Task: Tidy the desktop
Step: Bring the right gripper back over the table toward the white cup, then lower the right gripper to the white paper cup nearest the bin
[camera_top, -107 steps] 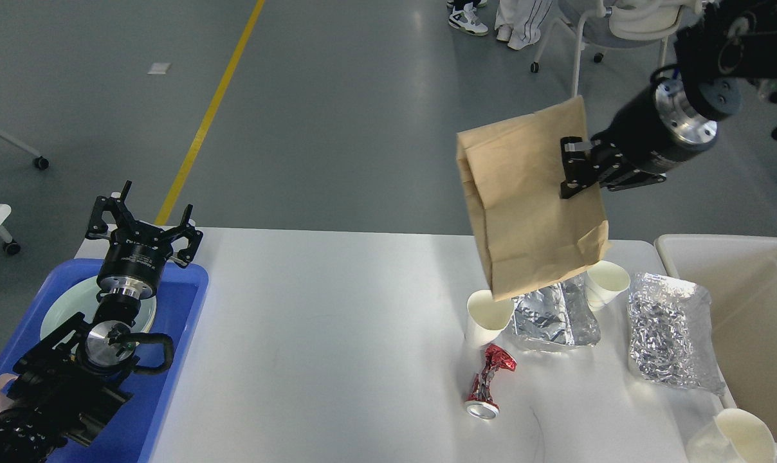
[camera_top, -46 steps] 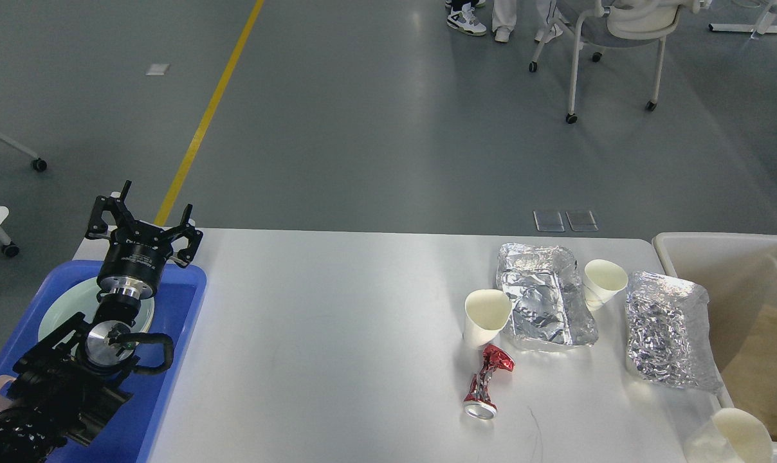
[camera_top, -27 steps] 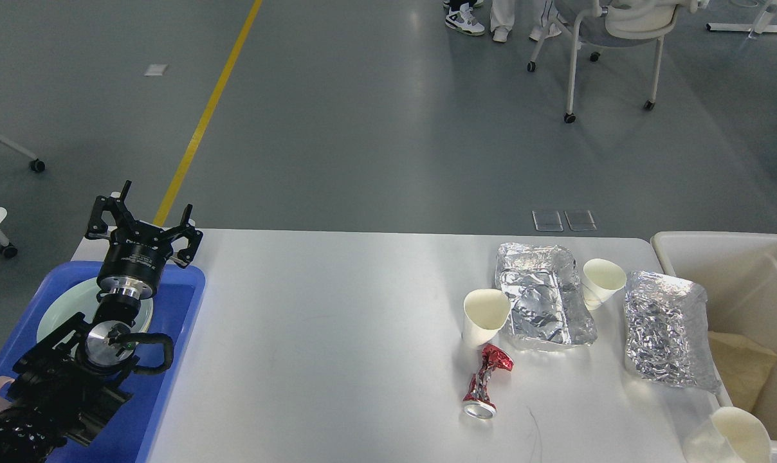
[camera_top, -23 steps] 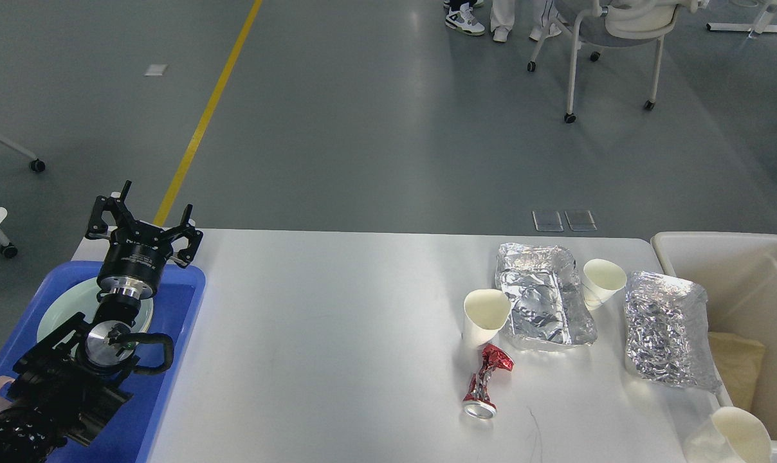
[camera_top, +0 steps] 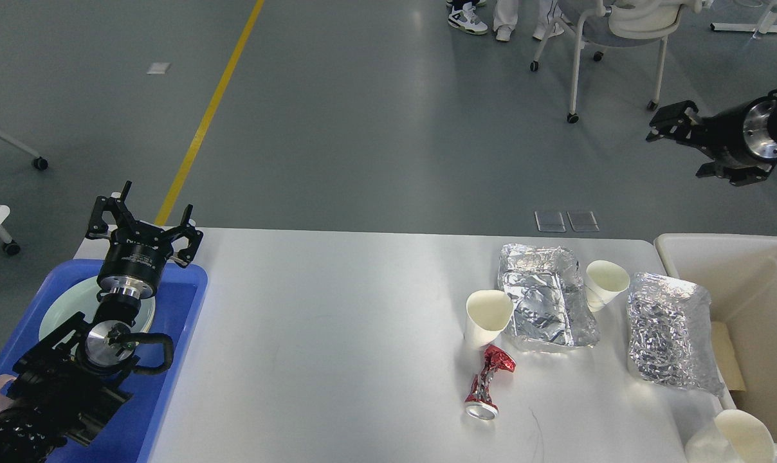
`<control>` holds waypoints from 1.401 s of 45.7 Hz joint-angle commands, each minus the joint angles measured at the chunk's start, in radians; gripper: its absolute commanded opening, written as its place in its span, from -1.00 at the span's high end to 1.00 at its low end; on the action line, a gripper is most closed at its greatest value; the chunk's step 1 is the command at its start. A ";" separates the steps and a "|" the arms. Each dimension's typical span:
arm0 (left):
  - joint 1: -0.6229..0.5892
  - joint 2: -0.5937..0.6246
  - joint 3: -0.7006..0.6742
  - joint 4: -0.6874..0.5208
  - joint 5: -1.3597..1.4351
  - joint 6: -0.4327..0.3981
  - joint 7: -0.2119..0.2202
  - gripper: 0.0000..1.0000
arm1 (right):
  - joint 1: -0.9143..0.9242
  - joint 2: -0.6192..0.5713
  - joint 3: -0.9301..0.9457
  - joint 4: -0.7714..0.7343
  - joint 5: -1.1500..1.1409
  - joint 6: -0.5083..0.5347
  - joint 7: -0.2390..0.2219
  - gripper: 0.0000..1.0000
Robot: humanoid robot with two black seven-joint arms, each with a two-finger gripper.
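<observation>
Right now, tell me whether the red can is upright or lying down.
Lying down. The crushed red can rests on its side on the desktop, open end facing the camera.

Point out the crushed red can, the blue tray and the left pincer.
crushed red can (camera_top: pixel 488 382): head view, on its crumpled middle.
blue tray (camera_top: pixel 184 308): head view, on its bare right-hand floor near the rim.
left pincer (camera_top: pixel 145 220): head view, midway between its spread fingertips.
</observation>
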 commanded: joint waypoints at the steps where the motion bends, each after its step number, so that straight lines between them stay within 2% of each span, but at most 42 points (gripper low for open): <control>1: 0.000 0.000 0.000 -0.001 -0.001 0.000 -0.002 -0.96 | 0.170 -0.001 0.004 0.296 -0.116 0.014 0.001 -1.00; 8: 0.000 0.000 0.000 -0.001 -0.001 0.000 -0.002 -0.96 | 0.267 0.004 0.005 0.529 -0.122 0.045 -0.001 -1.00; 11: 0.000 0.000 0.000 0.001 -0.001 0.000 0.000 -0.96 | 0.276 0.004 0.007 0.574 -0.121 0.042 -0.001 -1.00; 17: 0.000 0.000 0.000 -0.001 0.001 0.000 0.000 -0.96 | 0.221 -0.033 -0.021 0.521 -0.125 0.033 -0.002 -1.00; 27: 0.000 0.000 0.000 0.001 0.001 0.000 0.000 -0.96 | -0.046 -0.242 -0.019 0.392 -0.173 -0.005 -0.001 -1.00; 33: 0.000 0.000 0.000 0.001 0.001 0.000 0.000 -0.96 | -0.202 -0.306 -0.015 0.287 -0.234 -0.042 0.007 -1.00; 43: 0.000 0.000 0.000 0.001 0.001 0.000 0.000 -0.96 | -0.264 -0.450 -0.009 0.309 -0.280 -0.041 0.018 -1.00; 49: 0.000 0.000 0.000 0.001 0.001 0.000 -0.002 -0.96 | -0.316 -0.492 -0.006 0.324 -0.329 -0.041 0.019 -1.00; 64: 0.000 0.000 0.000 -0.001 0.001 0.000 0.000 -0.96 | -0.437 -0.507 0.037 0.322 -0.334 -0.050 0.059 -1.00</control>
